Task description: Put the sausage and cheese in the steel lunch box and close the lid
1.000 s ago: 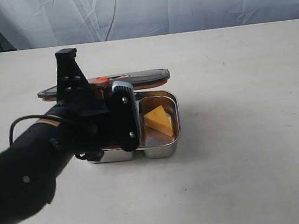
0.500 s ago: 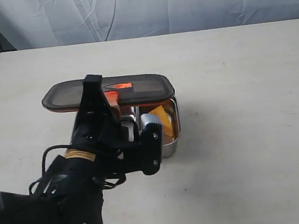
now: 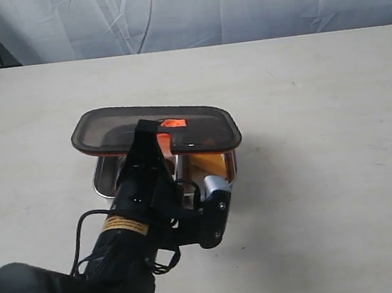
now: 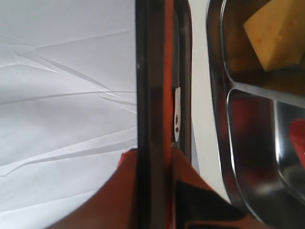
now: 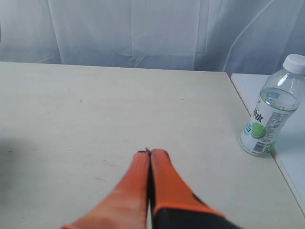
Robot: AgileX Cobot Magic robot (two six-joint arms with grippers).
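Observation:
My left gripper [image 3: 165,142] is shut on the near edge of the dark translucent lid [image 3: 130,131], holding it roughly level just above the steel lunch box [image 3: 107,180]. In the left wrist view the lid [image 4: 151,76] runs edge-on between my orange fingers [image 4: 188,176], with the lunch box [image 4: 219,90] beside it. The yellow-orange cheese [image 4: 275,36] lies in one compartment, and a sliver of the red sausage [image 4: 299,140] shows in the other. The cheese [image 3: 211,164] also peeks out under the lid. My right gripper [image 5: 150,153] is shut and empty over bare table, outside the exterior view.
A plastic water bottle [image 5: 271,109] with a white cap stands by the table's edge in the right wrist view. My left arm [image 3: 110,264] fills the lower left of the exterior view. A white cloth backdrop [image 3: 235,2] hangs behind the table.
The left gripper has carried the lid toward the near side and right, tipping it from edge-on to nearly flat over the lunch box. The arm has dropped lower in view.

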